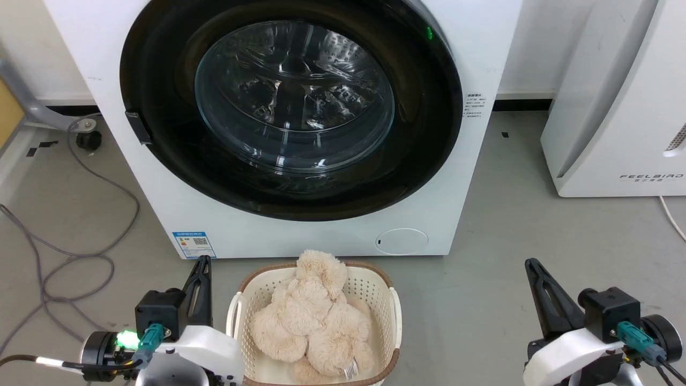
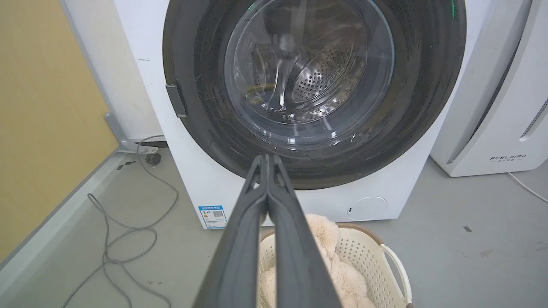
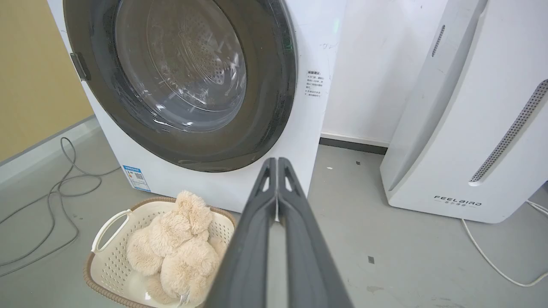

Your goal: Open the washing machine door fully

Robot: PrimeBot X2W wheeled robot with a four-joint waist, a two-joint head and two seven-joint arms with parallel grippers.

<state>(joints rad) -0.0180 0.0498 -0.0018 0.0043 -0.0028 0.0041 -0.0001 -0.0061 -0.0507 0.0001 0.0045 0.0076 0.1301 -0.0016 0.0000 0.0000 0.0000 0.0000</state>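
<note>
Head view, washing machine door (image 1: 292, 102) closed

Landmark: the cream laundry basket (image 1: 370, 289), holding a beige plush toy (image 1: 316, 316), standing on the grey floor (image 1: 509, 257).
Right of the basket, further back: a white FEELBIRD appliance (image 1: 616, 107).
Further back from the basket: a white wall (image 1: 528, 48) with a dark baseboard (image 1: 522, 104).
Left of the basket: loose grey cables (image 1: 112, 265) and a yellow panel (image 2: 43, 107).
</note>
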